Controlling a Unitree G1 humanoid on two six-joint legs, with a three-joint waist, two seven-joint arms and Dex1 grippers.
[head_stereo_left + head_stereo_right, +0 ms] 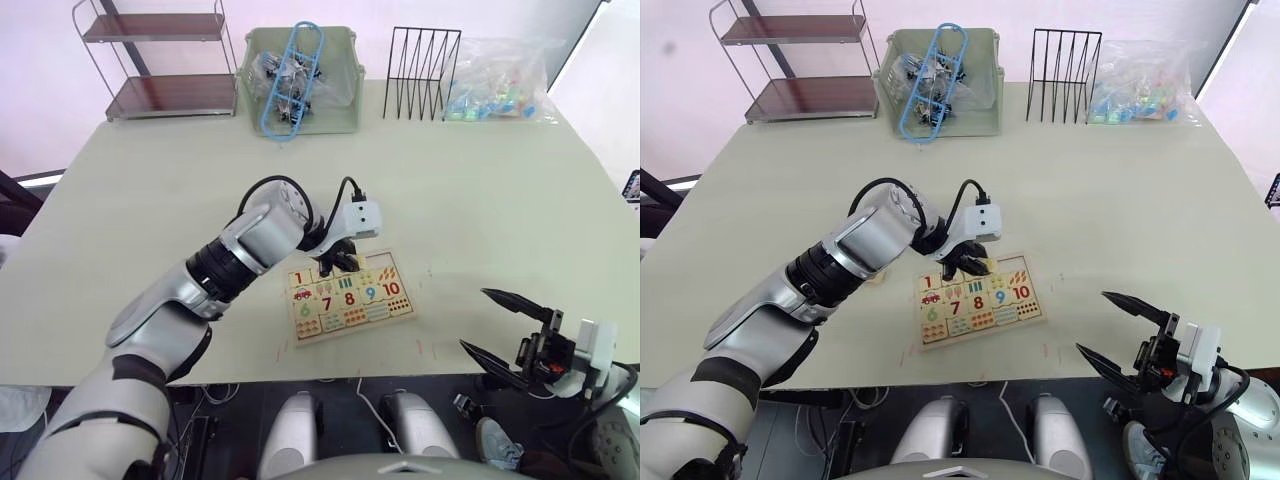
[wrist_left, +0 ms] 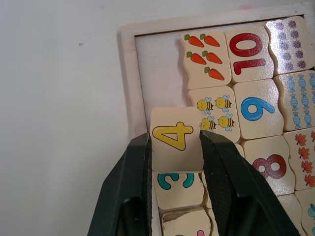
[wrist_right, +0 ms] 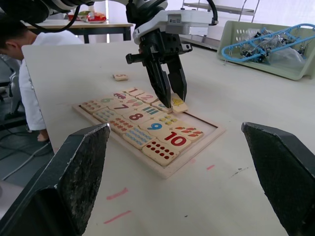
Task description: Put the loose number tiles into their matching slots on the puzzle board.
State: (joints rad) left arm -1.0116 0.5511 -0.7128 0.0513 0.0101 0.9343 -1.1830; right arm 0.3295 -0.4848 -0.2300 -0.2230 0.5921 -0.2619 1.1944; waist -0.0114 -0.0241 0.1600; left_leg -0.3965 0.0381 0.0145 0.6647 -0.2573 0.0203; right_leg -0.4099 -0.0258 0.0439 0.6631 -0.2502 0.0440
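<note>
- Black fingers of the left gripper (image 2: 174,147) are clamped on a pale-wood tile bearing a yellow 4 (image 2: 175,137), one finger on each side edge of the tile.
- The yellow 4 tile is held tilted over the puzzle board (image 1: 350,298), its lower edge down at the top row, above a tile with a teal 3 (image 2: 177,189) that already sits in the board.
- Just beyond the held tile, an empty slot (image 2: 160,69) shows as bare pale wood in the corner of the board, beside a carrot picture piece (image 2: 205,58) and a bee picture piece (image 2: 216,113).
- On the board, a red 10 (image 2: 247,49), a blue 9 (image 2: 256,108) and a dark red 8 (image 2: 269,166) lie in their places.
- One loose tile (image 3: 120,77) lies on the table (image 1: 480,190) near the board, on the robot's left, apart from it; its numeral is a 5.
- The right gripper (image 1: 500,325) hangs over the table close to its near edge, well apart from the board, with its two fingers spread wide and nothing between them.
- Along the far edge of the table stand a metal shelf rack (image 1: 160,60), a pale green bin (image 1: 300,80), a black wire rack (image 1: 420,72) and a clear bag of colourful pieces (image 1: 500,85).
- A person (image 3: 24,59) in white sits beyond the table's side in the right wrist view.
</note>
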